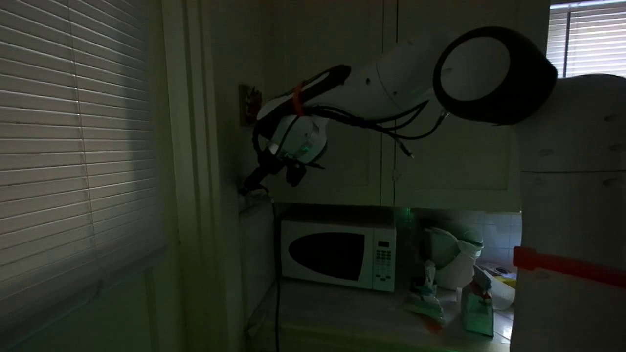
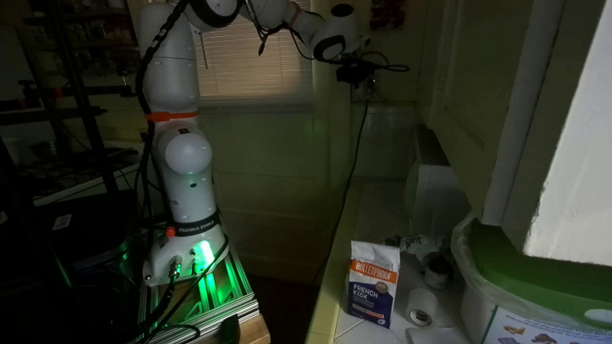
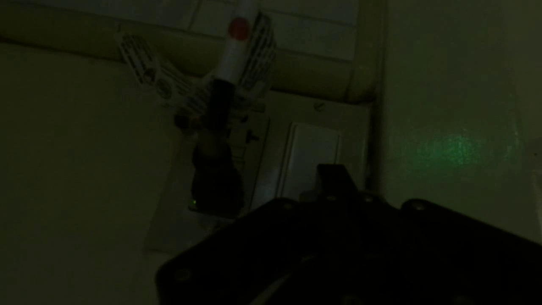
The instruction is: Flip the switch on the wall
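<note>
Flat rocker switch [image 3: 315, 146] sits on wall [image 3: 80, 165] above the far-left corner of tiled counter [image 2: 331, 291] in an exterior view, likely light-throw, stiff, smooth, nothing to pinch, so press one end with gripper [image 3: 332, 173], fingers apparently together, contact unclear.

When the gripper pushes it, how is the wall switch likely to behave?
The switch will probably rock rather than shift, since its broad face sits in a plate with a screw. That flat, smooth-looking face may let the gripper slip.
</note>
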Action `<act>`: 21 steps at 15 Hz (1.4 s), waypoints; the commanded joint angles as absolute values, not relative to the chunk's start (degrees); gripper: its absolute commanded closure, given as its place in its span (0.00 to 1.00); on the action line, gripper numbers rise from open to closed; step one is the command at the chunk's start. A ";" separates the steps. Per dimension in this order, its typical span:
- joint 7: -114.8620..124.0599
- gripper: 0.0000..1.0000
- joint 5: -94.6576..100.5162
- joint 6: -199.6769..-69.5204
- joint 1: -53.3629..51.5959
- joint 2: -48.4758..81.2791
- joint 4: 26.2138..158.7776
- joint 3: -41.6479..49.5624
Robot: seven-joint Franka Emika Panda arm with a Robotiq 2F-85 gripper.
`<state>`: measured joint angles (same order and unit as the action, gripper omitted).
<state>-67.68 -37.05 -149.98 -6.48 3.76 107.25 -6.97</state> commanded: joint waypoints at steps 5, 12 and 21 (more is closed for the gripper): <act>-75.81 1.00 -44.66 -151.02 -6.10 3.92 106.93 -7.30; -70.51 1.00 -40.41 -150.36 -5.93 -1.09 111.95 -6.86; -61.40 0.51 -32.94 -152.15 -6.66 -7.81 119.78 -5.50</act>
